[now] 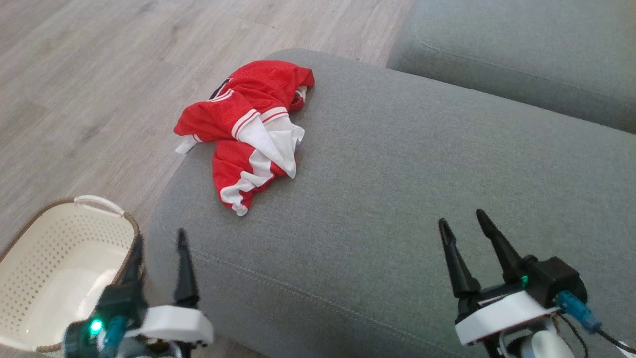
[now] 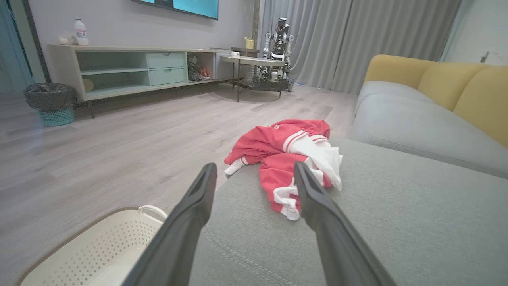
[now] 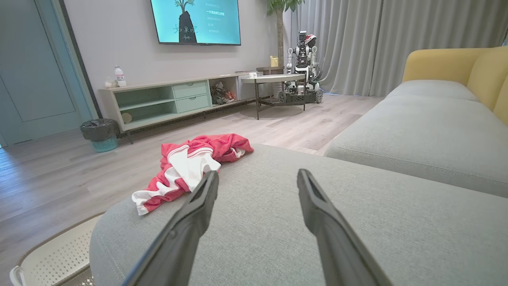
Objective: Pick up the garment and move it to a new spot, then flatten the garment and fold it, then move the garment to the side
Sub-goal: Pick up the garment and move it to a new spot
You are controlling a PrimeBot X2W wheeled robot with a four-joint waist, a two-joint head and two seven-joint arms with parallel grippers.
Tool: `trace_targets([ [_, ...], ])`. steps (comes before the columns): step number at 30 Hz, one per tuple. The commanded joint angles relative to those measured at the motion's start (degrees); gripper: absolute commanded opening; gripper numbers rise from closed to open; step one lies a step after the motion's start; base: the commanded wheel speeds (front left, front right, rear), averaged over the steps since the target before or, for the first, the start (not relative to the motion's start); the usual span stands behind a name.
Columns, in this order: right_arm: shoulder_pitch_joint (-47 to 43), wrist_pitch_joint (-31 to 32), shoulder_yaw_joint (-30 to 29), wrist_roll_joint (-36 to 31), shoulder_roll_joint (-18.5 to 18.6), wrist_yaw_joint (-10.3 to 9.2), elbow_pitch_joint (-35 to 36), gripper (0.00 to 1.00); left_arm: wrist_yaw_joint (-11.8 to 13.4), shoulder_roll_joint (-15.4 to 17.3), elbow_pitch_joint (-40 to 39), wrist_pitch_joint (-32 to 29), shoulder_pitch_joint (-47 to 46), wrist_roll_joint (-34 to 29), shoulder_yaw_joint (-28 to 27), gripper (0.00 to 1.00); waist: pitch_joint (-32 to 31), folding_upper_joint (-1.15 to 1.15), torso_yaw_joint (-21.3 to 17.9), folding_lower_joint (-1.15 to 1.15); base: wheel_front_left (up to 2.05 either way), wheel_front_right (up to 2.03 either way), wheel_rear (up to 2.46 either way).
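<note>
Reading this as the very start: none of the task looks done yet. Crumpled red-and-white mesh sports garment point(image 1: 248, 132) lies bunched at 11 o'clock on the grey fabric sofa seat point(image 1: 397, 189), right at the seat's rounded edge, with 1 white-trimmed corner poking out toward the wood floor. Not flattened, not folded.

Left gripper point(image 1: 160, 236) sits at 7 o'clock in the head view and right gripper point(image 1: 462, 219) at 5 o'clock. Both are spread wide, holding nothing, fingers aimed toward the cloth and well apart from it. The left one is the nearer of the 2.

Cream perforated plastic basket point(image 1: 49, 238) is on the floor at 8 o'clock, just beside the seat.

Left to do, all 4: pick and relocate, flatten, fold, shift aside. My guess is that the bare seat at 3 o'clock of the garment suits the new spot.
</note>
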State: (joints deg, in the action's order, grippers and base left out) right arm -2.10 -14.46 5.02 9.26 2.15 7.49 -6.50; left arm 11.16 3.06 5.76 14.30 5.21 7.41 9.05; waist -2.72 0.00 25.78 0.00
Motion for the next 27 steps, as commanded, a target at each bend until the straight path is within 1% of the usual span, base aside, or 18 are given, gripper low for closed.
trace_targets([
  [1,0.8,-0.5,1.9,0.4,0.7,0.0,2.1,1.0,0.3,-0.2,-2.2,0.7,-1.5,0.4,-3.2,1.0,-0.1,0.0,0.1,0.0,0.0,0.0,0.0],
  [4,0.7,-0.5,2.5,0.6,0.7,0.0,2.3,1.0,0.0,0.0,-2.6,0.7,-2.1,0.3,-4.9,1.0,0.3,0.0,-0.4,0.0,0.0,0.0,0.0],
  [7,1.1,-0.5,3.7,1.1,0.7,0.0,3.2,1.0,-1.0,0.6,-4.0,0.7,-4.6,-0.3,-6.8,1.0,1.8,0.0,-1.8,0.0,0.0,0.0,0.0],
  [12,2.3,-0.5,3.5,-0.6,0.7,0.0,4.6,1.0,-3.1,1.7,-5.7,0.7,-12.8,-0.9,-9.0,1.0,5.9,0.0,-4.6,0.0,0.0,0.0,0.0],
  [14,2.8,-0.5,3.5,-1.8,0.7,0.0,4.7,1.0,-3.9,2.0,-4.8,0.7,-17.0,-0.6,-9.7,1.0,7.8,0.0,-5.6,0.0,0.0,0.0,0.0],
  [16,3.6,-0.5,3.4,-3.0,0.7,0.0,4.8,1.0,-4.8,2.4,-1.9,0.7,-21.6,0.1,-10.1,1.0,9.9,0.0,-6.4,0.0,0.0,0.0,0.0],
  [19,4.9,-0.5,3.0,-4.5,1.1,0.0,5.2,1.0,-5.9,3.3,5.3,0.3,-29.2,0.7,-10.1,1.0,13.3,0.0,-7.6,0.0,0.0,0.0,0.0],
  [21,6.0,-0.5,2.7,-4.9,2.0,0.0,5.5,1.0,-6.6,3.7,10.5,-1.2,-34.8,1.5,-10.1,1.0,15.8,0.0,-8.2,0.0,0.0,0.0,0.0],
  [24,7.7,-0.5,2.6,-5.1,3.5,0.0,6.2,1.0,-6.7,3.9,18.4,-3.8,-42.9,2.8,-10.6,1.0,19.1,0.0,-9.0,0.0,0.0,0.0,0.0],
  [26,8.7,-0.5,3.0,-4.9,4.7,0.0,6.6,1.0,-6.7,5.4,23.8,-5.9,-47.7,1.8,-10.0,1.0,21.2,0.0,-9.5,0.0,0.0,0.0,0.0],
  [27,9.2,-0.5,3.3,-4.8,5.3,0.0,6.8,1.0,-6.6,5.4,26.4,-6.8,-49.9,2.3,-10.2,1.0,22.0,0.0,-9.6,0.0,0.0,0.0,0.0],
])
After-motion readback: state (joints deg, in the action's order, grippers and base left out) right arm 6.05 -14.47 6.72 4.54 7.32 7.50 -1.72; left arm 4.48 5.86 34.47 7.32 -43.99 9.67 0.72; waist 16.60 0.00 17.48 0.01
